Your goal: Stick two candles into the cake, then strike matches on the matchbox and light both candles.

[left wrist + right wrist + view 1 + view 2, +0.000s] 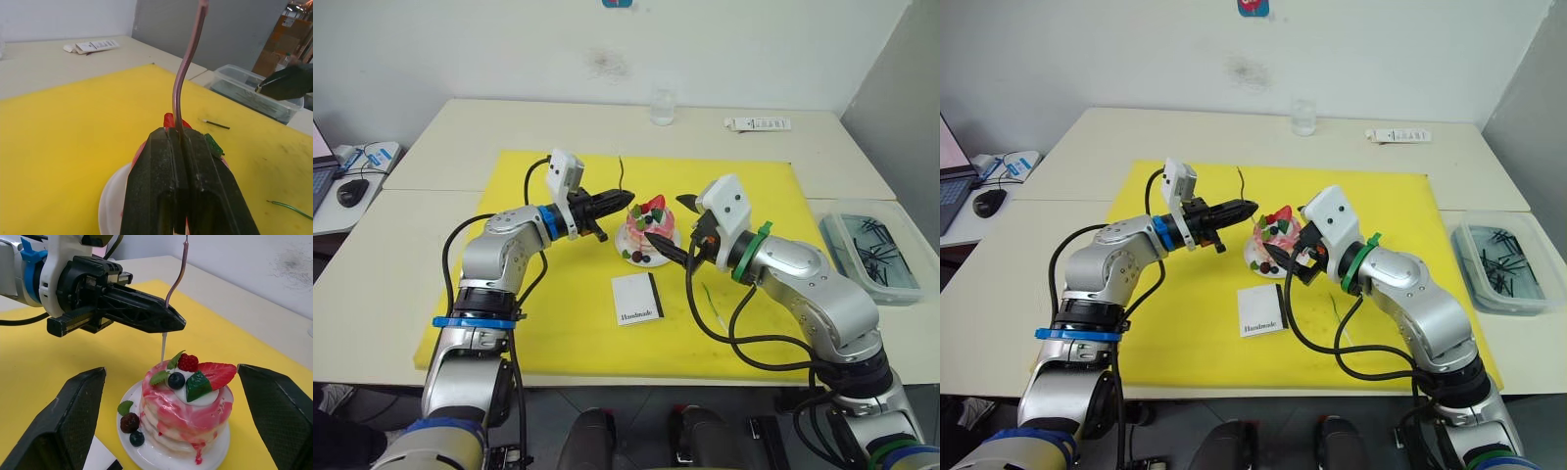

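One candle (175, 276) pinched tight in left gripper (168, 323), upright, lower tip hanging just above cake (188, 404) top edge, centre of frame. Right gripper (668, 223) spread wide around cake, holding nothing. Second candle (712, 303) lying on yellow mat (548, 323), lower right of cake; matchbox (637, 298) left of it. Risk, imo: thin wavy candle bends or slips sideways if pushed off-vertical, or skids off icing.

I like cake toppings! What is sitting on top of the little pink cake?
On the small round pink cake: a red strawberry, raspberry, dark blueberry, green leaves. The cream beneath them is white.
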{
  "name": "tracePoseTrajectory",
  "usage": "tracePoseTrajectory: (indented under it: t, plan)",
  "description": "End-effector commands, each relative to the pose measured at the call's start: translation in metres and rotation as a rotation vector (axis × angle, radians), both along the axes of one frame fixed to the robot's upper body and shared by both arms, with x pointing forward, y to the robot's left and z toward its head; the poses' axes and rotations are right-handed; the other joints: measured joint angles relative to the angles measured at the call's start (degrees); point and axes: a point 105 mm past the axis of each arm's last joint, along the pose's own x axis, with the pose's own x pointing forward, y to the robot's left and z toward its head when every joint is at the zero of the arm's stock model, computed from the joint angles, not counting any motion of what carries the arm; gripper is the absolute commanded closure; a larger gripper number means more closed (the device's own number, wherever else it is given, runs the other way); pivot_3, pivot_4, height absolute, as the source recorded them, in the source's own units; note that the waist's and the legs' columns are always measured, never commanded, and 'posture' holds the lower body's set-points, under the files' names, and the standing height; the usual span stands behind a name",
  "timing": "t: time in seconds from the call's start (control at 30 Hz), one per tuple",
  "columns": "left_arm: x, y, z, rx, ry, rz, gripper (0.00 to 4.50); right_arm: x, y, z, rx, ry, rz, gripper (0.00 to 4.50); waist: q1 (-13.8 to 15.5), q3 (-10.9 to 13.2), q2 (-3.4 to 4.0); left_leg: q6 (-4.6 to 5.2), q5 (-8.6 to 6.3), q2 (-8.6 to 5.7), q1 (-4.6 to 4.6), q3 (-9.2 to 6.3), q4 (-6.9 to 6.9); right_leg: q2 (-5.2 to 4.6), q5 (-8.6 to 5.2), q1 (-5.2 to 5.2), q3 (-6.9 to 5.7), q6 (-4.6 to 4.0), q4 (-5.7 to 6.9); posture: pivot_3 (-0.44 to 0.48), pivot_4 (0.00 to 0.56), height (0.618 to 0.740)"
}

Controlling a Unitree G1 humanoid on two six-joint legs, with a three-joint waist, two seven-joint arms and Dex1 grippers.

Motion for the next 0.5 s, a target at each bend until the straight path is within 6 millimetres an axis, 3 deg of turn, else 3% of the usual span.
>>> tracePoseTrajectory:
  t: [0.03,0.5]
  plan:
    - [-0.0032,-0.0017,0.0071,0.017,-0.041,-0.014,4.5,-0.003,-0.0014,0.0131,0.019,-0.054,0.002,0.03,0.0,0.0,0.0,0.0,0.0,0.0,0.0,0.0,0.0,0.0,0.0,0.0,0.0,0.0,0.0,0.0,0.15,0.74]
    - [-0.0015,-0.0068,0.0014,0.002,-0.041,-0.008,4.5,-0.0017,-0.0031,0.0135,0.028,-0.049,-0.01,0.03,0.0,0.0,0.0,0.0,0.0,0.0,0.0,0.0,0.0,0.0,0.0,0.0,0.0,0.0,0.01,0.0,0.15,0.74]
